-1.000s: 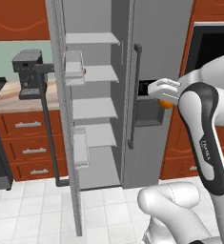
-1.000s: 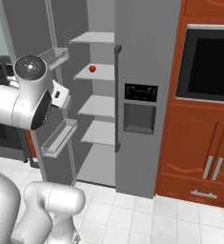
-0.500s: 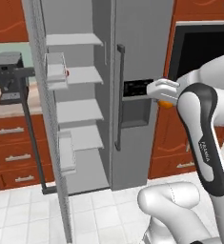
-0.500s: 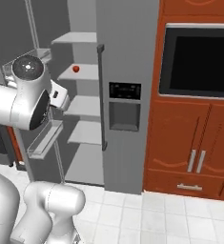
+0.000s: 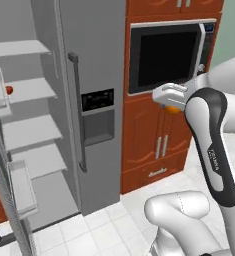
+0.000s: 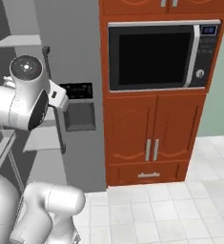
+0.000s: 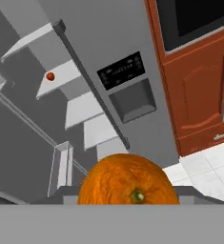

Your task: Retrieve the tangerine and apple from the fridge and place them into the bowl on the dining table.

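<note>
My gripper [image 5: 172,106] is shut on the tangerine [image 5: 172,109], a bright orange ball held chest-high in front of the wooden cabinets. In the hand view the tangerine [image 7: 127,182] sits large at the bottom and hides the fingertips. The grey fridge [image 5: 91,75] stands to the left with its left door open, and it also appears in the right base view [image 6: 73,47]. The small red apple [image 5: 9,90] rests on a white inner shelf; in the hand view the apple [image 7: 50,76] lies at the upper left. The bowl and the dining table are out of view.
A black microwave [image 5: 166,55] [image 6: 156,55] is built in above red-brown cabinet doors [image 6: 151,128], right of the fridge. The open fridge door with its white bins [image 5: 16,185] juts out at the lower left. White floor tiles [image 6: 180,209] spread out in front.
The whole picture has shifted left as the base turned right: the fridge slid toward the left edge, and the microwave and cabinets came into view. The grip on the tangerine is unchanged.
</note>
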Robot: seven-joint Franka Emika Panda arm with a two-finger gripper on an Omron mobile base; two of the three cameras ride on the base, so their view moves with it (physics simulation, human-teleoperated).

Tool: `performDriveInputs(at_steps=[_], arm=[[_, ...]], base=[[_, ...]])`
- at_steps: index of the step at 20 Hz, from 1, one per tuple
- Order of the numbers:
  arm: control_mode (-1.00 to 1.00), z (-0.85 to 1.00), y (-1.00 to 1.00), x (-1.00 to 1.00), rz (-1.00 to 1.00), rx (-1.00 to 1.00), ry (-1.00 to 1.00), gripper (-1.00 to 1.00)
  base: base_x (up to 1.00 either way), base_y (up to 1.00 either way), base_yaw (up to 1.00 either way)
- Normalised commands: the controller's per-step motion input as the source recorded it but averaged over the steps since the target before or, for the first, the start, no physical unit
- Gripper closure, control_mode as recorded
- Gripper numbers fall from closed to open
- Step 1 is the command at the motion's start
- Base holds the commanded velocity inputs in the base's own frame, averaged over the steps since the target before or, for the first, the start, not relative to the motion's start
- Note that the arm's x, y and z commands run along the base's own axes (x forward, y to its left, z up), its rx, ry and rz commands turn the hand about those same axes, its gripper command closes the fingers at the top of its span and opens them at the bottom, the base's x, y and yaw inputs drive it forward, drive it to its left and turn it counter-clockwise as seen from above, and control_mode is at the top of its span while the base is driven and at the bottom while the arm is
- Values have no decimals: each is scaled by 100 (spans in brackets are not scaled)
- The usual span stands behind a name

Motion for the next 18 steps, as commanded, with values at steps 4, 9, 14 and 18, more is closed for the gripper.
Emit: performDriveInputs(at_steps=[4,9,14,18], arm=[[100,0,0,0,0,0,0,100],[100,0,0,0,0,0,0,100],[100,0,0,0,0,0,0,100],[100,0,0,0,0,0,0,100]], base=[[-65,-7,-61],[-72,-12,-60],[-74,-14,-59],[-73,-19,-58]])
